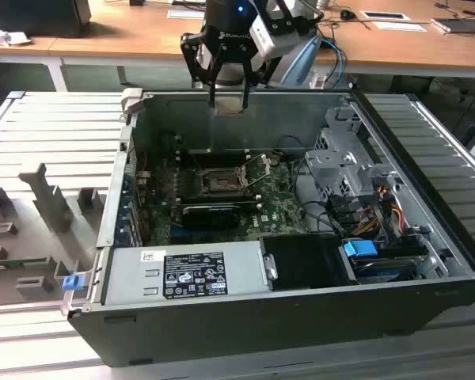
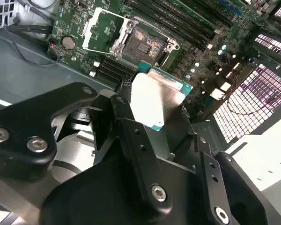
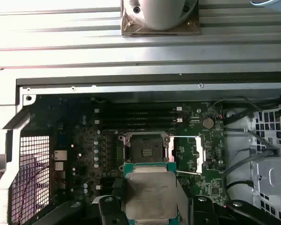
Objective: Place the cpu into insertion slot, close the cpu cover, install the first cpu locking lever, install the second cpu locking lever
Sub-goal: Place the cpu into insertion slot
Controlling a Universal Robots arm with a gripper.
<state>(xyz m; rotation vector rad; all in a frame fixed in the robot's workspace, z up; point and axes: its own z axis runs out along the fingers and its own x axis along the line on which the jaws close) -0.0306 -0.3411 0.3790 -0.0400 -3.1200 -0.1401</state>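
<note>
Over the computer case [image 1: 301,317] the claw [image 1: 229,101] is clamped on the cpu [image 3: 150,194]; the insertion slot [image 3: 145,149] lies empty, cpu cover [image 3: 200,152] open.

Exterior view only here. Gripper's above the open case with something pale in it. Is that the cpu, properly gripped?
Observer: Yes. In the first wrist view the gripper is clamped on the cpu by two opposite edges, with the metal top in plain sight.
Operator: Slot free?
Observer: The insertion slot is empty and its dark centre is bare.
Operator: Cover?
Observer: The cpu cover is swung open to one side of the slot, clear of the opening.
</note>
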